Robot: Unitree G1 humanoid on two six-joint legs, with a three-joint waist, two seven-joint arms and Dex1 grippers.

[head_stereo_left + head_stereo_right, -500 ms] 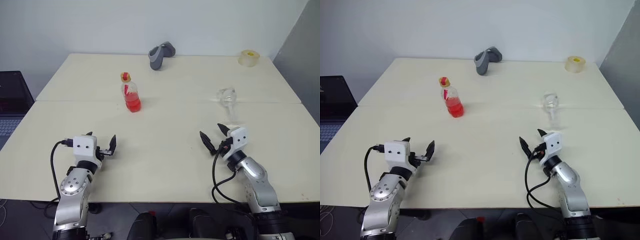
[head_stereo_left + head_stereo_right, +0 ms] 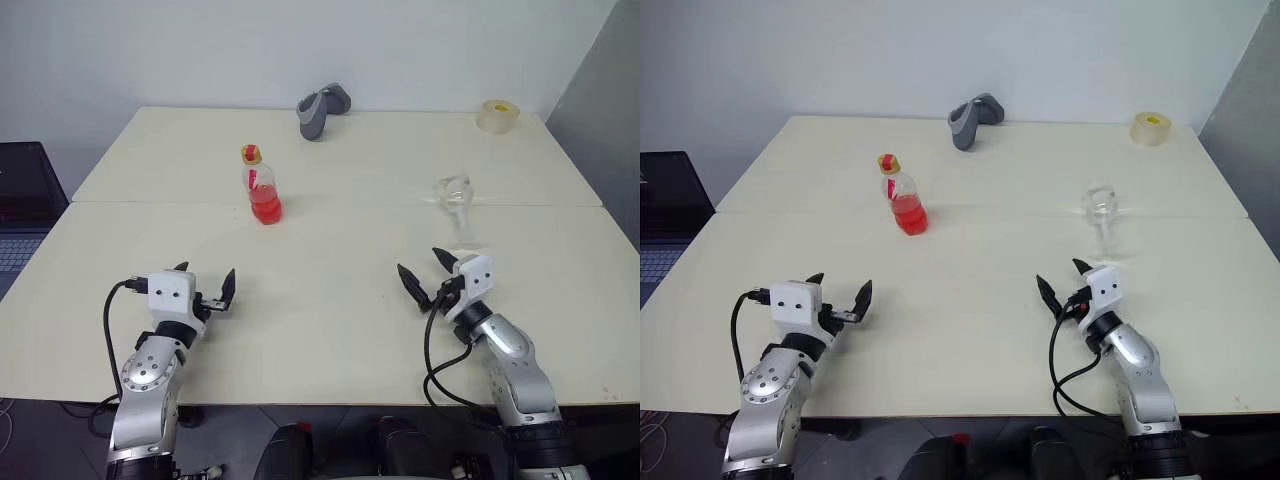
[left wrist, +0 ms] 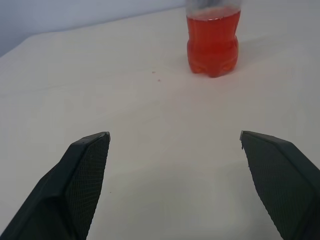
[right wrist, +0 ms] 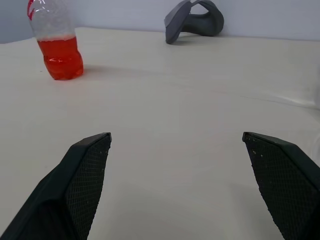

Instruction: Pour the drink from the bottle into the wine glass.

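The bottle (image 2: 261, 185) stands upright left of the table's middle, clear plastic with a tan cap, its lower part holding the red drink (image 2: 265, 208). The wine glass (image 2: 455, 205) stands upright on the right half of the table. My left gripper (image 2: 206, 283) is open near the front left edge, well short of the bottle (image 3: 212, 37), nothing between its fingers. My right gripper (image 2: 426, 272) is open at the front right, just in front of the wine glass and apart from it. In the right wrist view the bottle (image 4: 55, 42) stands far off.
A grey curved object (image 2: 322, 109) lies at the table's back middle and a roll of tape (image 2: 497, 115) at the back right corner. A seam (image 2: 350, 203) runs across the cream table. A dark laptop (image 2: 22, 200) sits beyond the left edge.
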